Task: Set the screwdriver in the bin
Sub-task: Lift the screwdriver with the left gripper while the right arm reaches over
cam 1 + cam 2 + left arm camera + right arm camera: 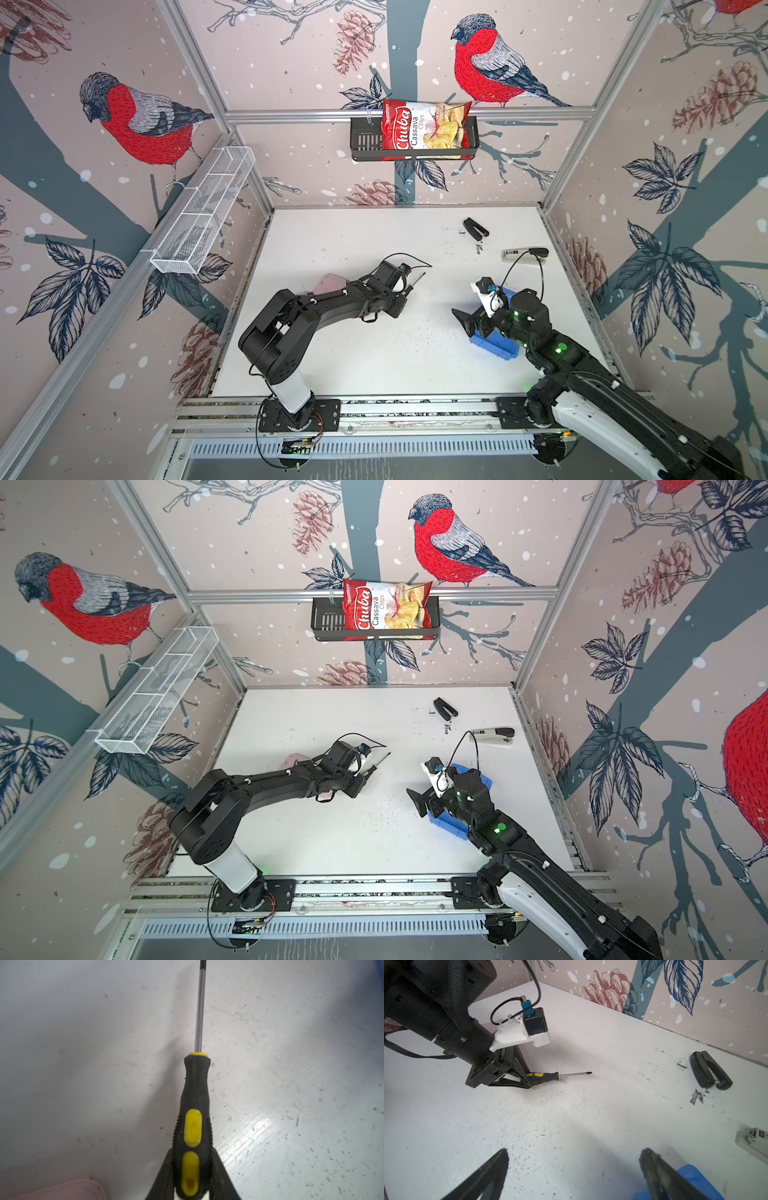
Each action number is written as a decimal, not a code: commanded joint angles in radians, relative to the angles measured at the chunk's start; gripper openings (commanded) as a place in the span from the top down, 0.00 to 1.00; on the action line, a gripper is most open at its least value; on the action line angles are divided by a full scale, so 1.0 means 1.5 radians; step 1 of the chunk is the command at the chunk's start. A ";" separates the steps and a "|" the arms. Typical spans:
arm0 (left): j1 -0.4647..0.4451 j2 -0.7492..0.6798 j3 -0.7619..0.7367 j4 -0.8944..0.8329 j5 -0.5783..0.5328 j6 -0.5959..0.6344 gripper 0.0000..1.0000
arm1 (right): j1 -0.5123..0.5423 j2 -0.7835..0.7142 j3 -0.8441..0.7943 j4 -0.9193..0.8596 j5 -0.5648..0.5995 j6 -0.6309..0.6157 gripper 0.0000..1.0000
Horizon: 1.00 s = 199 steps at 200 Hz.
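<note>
the screwdriver (194,1093) is near the middle of the white table (571,1122), lying flat and very low; i cannot tell if it touches the top. the left gripper (192,1152) pinches the back of its black and yellow handle, and the thin metal stick pokes out in front. the blue bin (498,351) sits well apart, on the right side. the right gripper (574,1153) hangs just by the bin, fingers spread wide, holding nothing. a black stapler (708,1070) lies near the back wall.
</note>
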 commanded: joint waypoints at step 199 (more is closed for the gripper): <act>0.094 -0.137 -0.158 0.640 0.398 -0.243 0.95 | -0.045 0.238 0.250 0.118 -0.096 0.439 0.01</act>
